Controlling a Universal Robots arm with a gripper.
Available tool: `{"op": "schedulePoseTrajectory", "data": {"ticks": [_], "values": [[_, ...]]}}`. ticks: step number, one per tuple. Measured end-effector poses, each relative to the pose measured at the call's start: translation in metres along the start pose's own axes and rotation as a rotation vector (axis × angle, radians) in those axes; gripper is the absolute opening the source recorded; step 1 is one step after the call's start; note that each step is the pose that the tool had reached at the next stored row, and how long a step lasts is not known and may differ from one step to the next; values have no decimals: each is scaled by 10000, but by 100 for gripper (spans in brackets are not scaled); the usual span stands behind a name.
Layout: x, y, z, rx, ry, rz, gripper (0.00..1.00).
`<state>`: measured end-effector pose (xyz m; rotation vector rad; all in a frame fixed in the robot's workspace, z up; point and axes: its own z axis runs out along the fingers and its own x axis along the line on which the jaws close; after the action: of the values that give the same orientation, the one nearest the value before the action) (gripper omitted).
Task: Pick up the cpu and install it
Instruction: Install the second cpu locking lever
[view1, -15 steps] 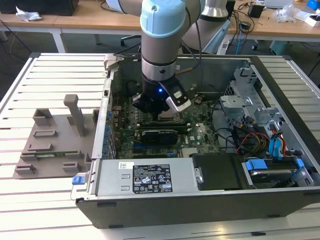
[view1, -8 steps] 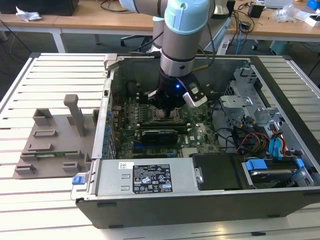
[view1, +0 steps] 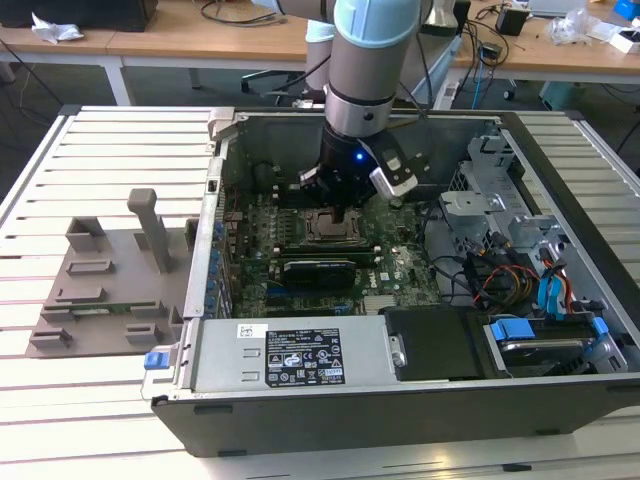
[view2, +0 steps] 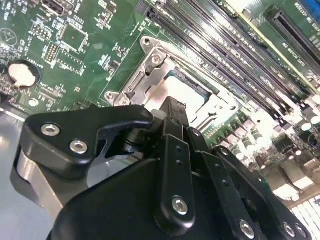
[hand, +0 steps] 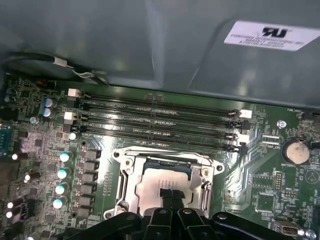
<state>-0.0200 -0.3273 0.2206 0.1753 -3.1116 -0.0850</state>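
The cpu (hand: 159, 181) lies flat inside the open metal socket frame (hand: 126, 182) on the green motherboard, its silvery top catching the light. My gripper (hand: 170, 194) stands over its middle, the two black fingertips pressed together and touching or just above the chip's top. In the second wrist view the fingers (view2: 173, 116) reach down onto the cpu (view2: 161, 94), hiding much of it, with the socket frame (view2: 150, 62) around it. In the exterior view the gripper (view1: 345, 214) hangs inside the open computer case over the socket frame (view1: 322, 226).
Several memory slots (hand: 160, 117) run beside the socket, under the grey case wall (hand: 125, 45). A coin battery (hand: 295, 150) sits nearby. A power supply (view1: 290, 355) and drive bays (view1: 540, 335) fill the case's near and right sides. A grey fixture (view1: 110, 285) lies at the exterior view's left.
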Motion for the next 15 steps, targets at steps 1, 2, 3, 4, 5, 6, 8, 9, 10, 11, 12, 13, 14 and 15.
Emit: {"op": "schedulePoseTrajectory", "data": {"ticks": [1, 2, 3, 4, 5, 6, 8, 9, 10, 11, 12, 13, 14, 15], "values": [[1, 3, -33, 27, 4, 1, 11], [1, 6, -54, 45, 6, 3, 11], [1, 7, -67, 55, 7, 2, 11], [1, 8, -82, 63, 8, 2, 11], [2, 10, -107, 78, 10, 3, 11], [3, 13, -133, 96, 11, 4, 11], [3, 19, -182, 139, 17, 5, 11], [3, 20, -196, 152, 18, 5, 11], [3, 22, -206, 163, 19, 6, 11], [3, 24, -217, 178, 20, 6, 11], [4, 25, -226, 189, 22, 6, 11], [4, 28, -244, 210, 24, 7, 11], [4, 30, -268, 233, 26, 7, 11], [5, 34, -321, 261, 30, 8, 11]]}}
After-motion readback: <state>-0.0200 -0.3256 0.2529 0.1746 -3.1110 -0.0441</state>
